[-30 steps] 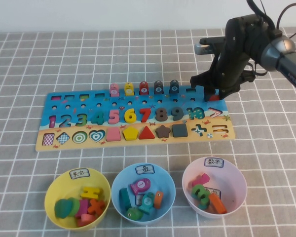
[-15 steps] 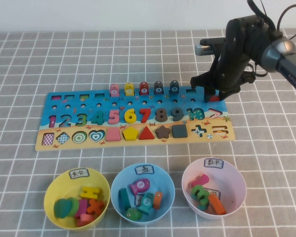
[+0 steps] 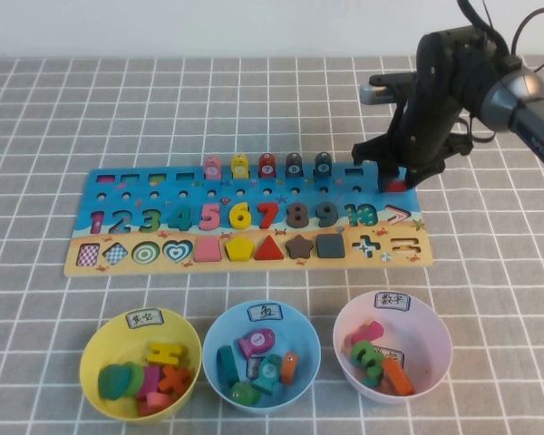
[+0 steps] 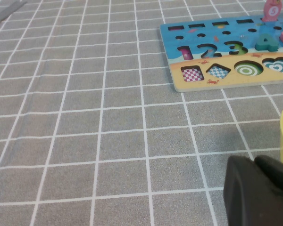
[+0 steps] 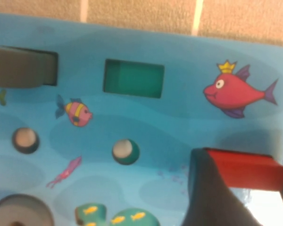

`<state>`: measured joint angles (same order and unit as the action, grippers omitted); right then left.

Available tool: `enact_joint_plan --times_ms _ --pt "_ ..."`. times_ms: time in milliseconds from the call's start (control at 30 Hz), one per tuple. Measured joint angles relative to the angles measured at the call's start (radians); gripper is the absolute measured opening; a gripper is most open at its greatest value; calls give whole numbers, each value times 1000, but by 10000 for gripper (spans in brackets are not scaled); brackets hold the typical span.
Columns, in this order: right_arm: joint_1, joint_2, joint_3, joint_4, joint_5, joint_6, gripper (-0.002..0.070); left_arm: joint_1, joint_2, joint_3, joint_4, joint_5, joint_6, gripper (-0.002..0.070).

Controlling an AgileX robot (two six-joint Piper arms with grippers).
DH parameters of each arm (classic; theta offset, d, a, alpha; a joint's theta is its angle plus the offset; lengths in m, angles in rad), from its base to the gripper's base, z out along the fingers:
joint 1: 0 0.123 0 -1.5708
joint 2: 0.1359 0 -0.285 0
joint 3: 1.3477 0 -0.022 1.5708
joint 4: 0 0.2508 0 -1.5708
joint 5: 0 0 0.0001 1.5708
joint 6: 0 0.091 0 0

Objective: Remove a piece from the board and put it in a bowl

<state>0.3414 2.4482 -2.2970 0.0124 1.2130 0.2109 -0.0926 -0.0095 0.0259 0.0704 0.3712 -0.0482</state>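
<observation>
Piece-removal scene, big to small: grey gridded worktop (image 3: 63, 100) carries the board (image 3: 163, 263), w/ three bowls in a row on the robot's side. Right arm reaches down to the board's far right corner. Yellow bowl (image 3: 98, 343) sits leftmost, beside blue bowl (image 3: 219, 328) and pink bowl (image 3: 435, 335). Right gripper (image 3: 394, 181) has its fingers (image 5: 212, 188) clamped on the red piece (image 5: 247, 172), just above the board. Left gripper (image 4: 257, 190) hangs low near the yellow bowl; finger state: shut, empty.
</observation>
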Motion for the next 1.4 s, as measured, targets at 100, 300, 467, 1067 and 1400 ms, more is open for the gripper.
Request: enact_joint_plan --times_ms 100,300,467,1067,1400 --pt "0 0 -30 0 14 0 280 0 0 0 0 0 0 -1" --pt "0 0 -71 0 20 0 280 0 0 0 0 0 0 -1" --pt "0 0 -72 0 20 0 280 0 0 0 0 0 0 -1" --pt "-2 -175 -68 61 27 -2 280 0 0 0 0 0 0 -1" --pt "2 -407 174 83 30 -4 279 0 0 0 0 0 0 -1"
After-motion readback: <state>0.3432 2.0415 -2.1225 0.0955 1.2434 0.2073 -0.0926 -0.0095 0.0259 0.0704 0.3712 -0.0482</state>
